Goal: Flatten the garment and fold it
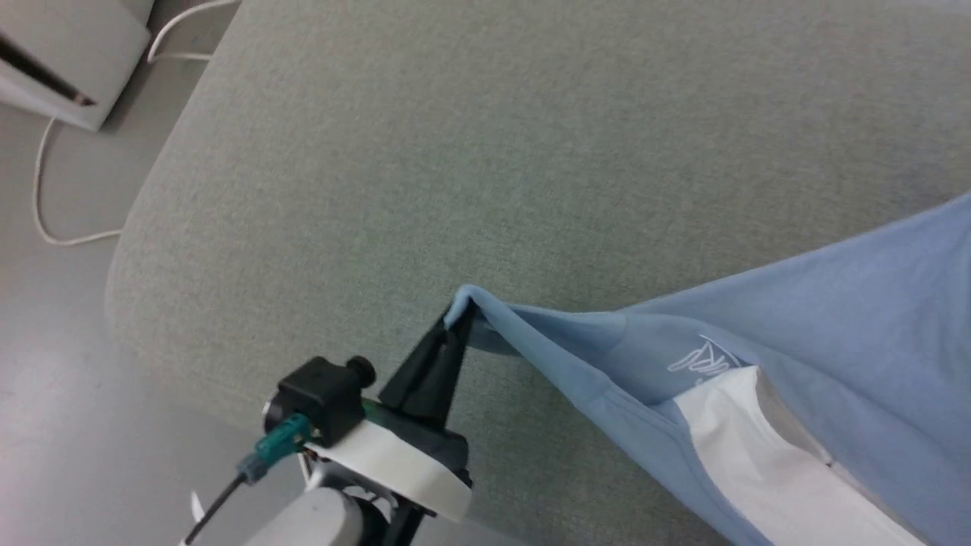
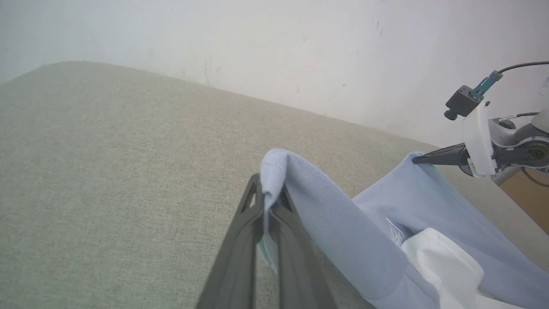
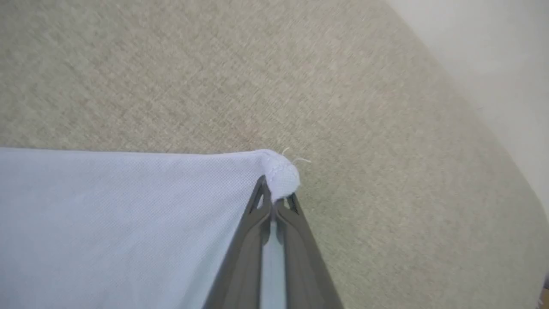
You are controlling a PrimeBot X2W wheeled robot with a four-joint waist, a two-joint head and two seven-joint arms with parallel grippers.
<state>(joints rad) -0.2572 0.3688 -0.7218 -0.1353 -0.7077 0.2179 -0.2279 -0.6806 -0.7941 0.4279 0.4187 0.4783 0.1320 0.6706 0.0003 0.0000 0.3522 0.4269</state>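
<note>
Pinching 1 corner of the light-blue garment (image 1: pixel 834 318) at lower centre with the left gripper (image 1: pixel 457 318), another corner with the right gripper (image 3: pixel 276 199). Stretched across lower right, over the grey cushion (image 1: pixel 455 152).

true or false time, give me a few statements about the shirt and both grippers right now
1. The left gripper is shut on the fabric of the garment. True.
2. The right gripper hangs open beside the garment. False: it is shut on a corner of it.
3. The garment lies folded in a stack. False: it is spread out between the two grippers.
4. A white logo shows near the white collar part. True.
</note>
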